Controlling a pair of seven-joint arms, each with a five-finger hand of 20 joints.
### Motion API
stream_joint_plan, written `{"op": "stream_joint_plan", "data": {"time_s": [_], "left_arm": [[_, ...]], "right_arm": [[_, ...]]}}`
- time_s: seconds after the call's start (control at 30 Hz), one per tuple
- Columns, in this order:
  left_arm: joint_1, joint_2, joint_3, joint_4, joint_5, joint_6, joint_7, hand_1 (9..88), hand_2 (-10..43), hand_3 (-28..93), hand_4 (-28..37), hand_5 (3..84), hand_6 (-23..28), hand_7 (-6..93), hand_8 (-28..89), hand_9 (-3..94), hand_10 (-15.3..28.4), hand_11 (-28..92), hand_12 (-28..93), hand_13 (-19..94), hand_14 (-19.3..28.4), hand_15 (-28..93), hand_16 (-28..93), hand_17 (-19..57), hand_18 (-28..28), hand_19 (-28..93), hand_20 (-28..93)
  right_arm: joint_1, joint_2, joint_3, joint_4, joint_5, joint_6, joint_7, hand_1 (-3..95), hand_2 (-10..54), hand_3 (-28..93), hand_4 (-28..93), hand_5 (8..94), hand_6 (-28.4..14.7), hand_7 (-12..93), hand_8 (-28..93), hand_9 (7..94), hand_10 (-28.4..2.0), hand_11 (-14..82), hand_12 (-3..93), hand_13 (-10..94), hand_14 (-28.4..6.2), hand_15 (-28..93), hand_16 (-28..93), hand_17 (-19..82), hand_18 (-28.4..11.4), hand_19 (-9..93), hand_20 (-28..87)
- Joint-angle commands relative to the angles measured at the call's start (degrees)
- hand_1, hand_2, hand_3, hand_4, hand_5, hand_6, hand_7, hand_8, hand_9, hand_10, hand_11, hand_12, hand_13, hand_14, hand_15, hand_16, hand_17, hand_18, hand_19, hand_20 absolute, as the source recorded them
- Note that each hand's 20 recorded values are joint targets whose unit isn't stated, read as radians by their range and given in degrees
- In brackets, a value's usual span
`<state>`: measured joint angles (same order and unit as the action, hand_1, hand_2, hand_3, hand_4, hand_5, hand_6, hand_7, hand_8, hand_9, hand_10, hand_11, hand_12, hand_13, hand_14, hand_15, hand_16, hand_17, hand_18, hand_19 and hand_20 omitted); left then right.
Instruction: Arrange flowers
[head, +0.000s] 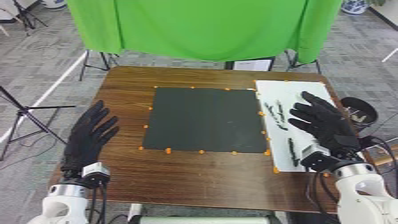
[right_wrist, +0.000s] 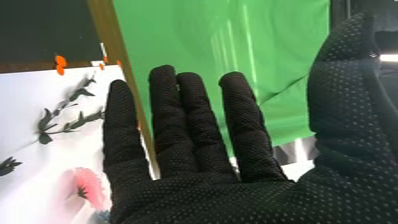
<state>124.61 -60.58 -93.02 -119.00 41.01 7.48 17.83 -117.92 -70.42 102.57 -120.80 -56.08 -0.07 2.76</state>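
Okay, your leafy stems (right_wrist: 44, 120) and pink flower (right_wrist: 89, 181) lie on the white sheet (head: 289, 92) along the bench's (head: 178, 180) right edge. Your right robot hand (head: 332, 129) is spread over it; your left robot hand (head: 82, 145), straight-fingered, is by the left edge.

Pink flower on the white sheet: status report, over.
Right hand open, over white sheet. Left hand open, at table's left side. Pink flower, leafy stems on sheet. Right hand partly hides sheet.
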Motion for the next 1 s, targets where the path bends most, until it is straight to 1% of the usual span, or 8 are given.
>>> {"op": "stream_joint_plan", "data": {"time_s": [0.03,0.23,0.37,0.6,0.7,0.8,0.9,1.0], "left_arm": [[0.5,-0.04,-0.34,-0.10,-0.09,-1.45,-0.95,28.5,-5.7,68,-22.7,27.0,2.5,22.6,-12,20.8,10.5,21,18,18,15.3,28,1,-6.3,23.7,40,8],[-0.3,0.80,-0.27,-0.01,0.17,-2.17,-1.01,28.5,-5.8,69,-22.6,27.2,2.6,22.2,-12,21.0,10.5,21,18,19,15.3,28,1,-6.5,23.5,40,9],[2.1,-0.39,-1.45,-0.71,0.11,-2.84,-2.41,28.5,-5.9,69,-22.7,27.0,2.5,21.8,-11,20.9,10.4,20,18,19,15.3,28,1,-6.6,23.4,40,9],[1.2,1.26,-1.97,-0.73,0.60,-2.61,-2.35,28.3,-5.8,68,-23.1,26.9,2.5,21.0,-11,20.7,10.4,19,18,18,15.5,27,1,-6.8,23.5,39,8],[2.6,0.26,-2.43,-1.21,0.29,-1.78,-2.42,28.1,-5.8,68,-23.2,26.9,2.5,20.9,-11,20.7,10.4,19,18,18,15.5,27,1,-6.8,23.4,39,8],[2.7,0.35,-2.50,-1.28,0.15,-1.73,-2.31,28.0,-5.8,68,-23.1,27.0,2.5,20.9,-11,20.7,10.4,19,18,18,15.5,27,1,-6.8,23.2,39,9],[2.0,0.73,-2.20,-1.12,0.40,-1.75,-1.88,28.0,-5.9,68,-23.0,27.0,2.5,21.0,-11,20.7,10.4,19,18,18,15.5,27,1,-6.8,23.2,38,9],[2.5,0.59,-2.39,-1.41,0.44,-1.66,-2.07,28.0,-5.8,68,-23.0,26.9,2.5,21.0,-11,20.7,10.5,19,18,18,15.5,27,1,-6.9,23.1,38,9]], "right_arm": [[-0.7,-0.2,0.2,-0.6,-0.5,-1.4,0.6,21.2,-9.5,89,-27,36.2,-2.2,27,-14,40.7,-12.0,17.9,24.1,35,-10.1,30,24,13,-19.8,47,26],[-0.6,-0.1,0.7,-0.6,-0.8,-1.3,0.4,21.0,-9.5,88,-27,36.1,-2.3,26,-14,41.0,-12.2,18.4,24.1,35,-10.2,30,23,13,-19.8,47,26],[-0.9,-0.7,0.2,-0.6,-0.6,-1.3,0.1,21.0,-9.5,88,-27,36.2,-2.3,26,-14,41.0,-12.2,18.4,23.8,35,-10.3,31,23,13,-19.7,47,26],[-0.3,1.9,1.7,-1.2,-2.9,-2.8,3.0,20.1,-9.5,88,-27,35.6,-2.2,25,-14,39.8,-12.2,14.9,22.7,33,-10.5,26,23,13,-20.0,44,25],[-0.4,6.4,-0.7,-3.9,-16.6,7.7,7.5,19.4,-9.5,86,-28,35.9,-2.7,25,-14,41.4,-13.0,19.9,24.2,37,-11.0,36,22,15,-20.2,55,30],[-1.2,12.2,-1.3,-7.0,-36.3,11.8,15.7,21.4,-9.5,82,-28,43.0,-3.3,33,-15,50.8,-12.9,36.6,26.5,48,-12.0,62,19,24,-19.5,73,39],[-2.8,16.8,-1.2,-9.2,-54.6,9.6,21.6,24.4,-9.5,81,-28,49.4,-1.6,38,-16,58.2,-11.8,43.5,28.6,55,-11.6,69,22,29,-18.6,81,42],[-4.7,19.1,-0.5,-11.6,-66.4,1.1,25.5,24.9,-9.5,79,-28,54.6,-0.9,41,-16,63.1,-11.2,47.3,30.5,59,-11.3,72,24,31,-18.8,84,43]]}}
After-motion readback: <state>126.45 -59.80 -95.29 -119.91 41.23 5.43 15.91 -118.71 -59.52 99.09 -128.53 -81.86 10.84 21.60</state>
